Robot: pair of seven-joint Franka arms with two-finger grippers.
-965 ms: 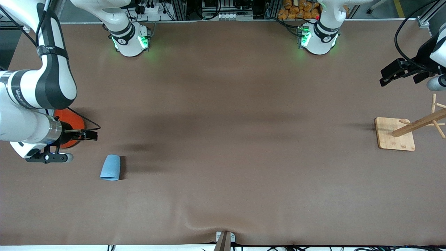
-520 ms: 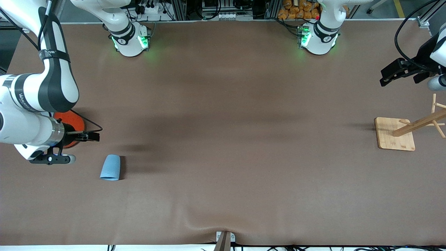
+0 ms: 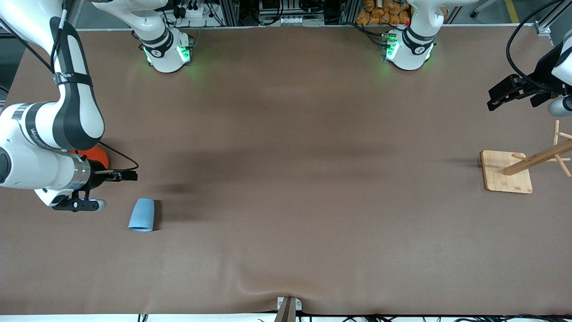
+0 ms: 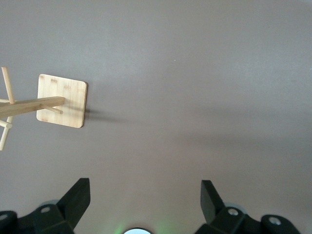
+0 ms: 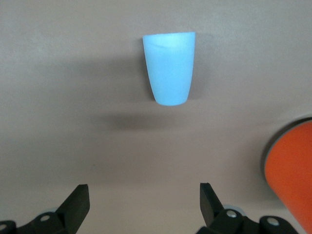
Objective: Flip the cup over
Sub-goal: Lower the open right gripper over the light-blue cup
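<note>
On the brown surface, the right gripper, jaws spread and empty, has edged toward the cup, lying near the surface's right-arm end; approach under way. The left gripper waits, jaws released.

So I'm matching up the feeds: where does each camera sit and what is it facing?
Front view: high across the table, facing both bases and arms; cup lies on its side.
Left wrist view: on the left arm, looking down past the open left gripper at the wooden rack.
Right wrist view: past the open right gripper at the cup, orange can.
Each wrist shares its things with front.

No readable text on anything.
</note>
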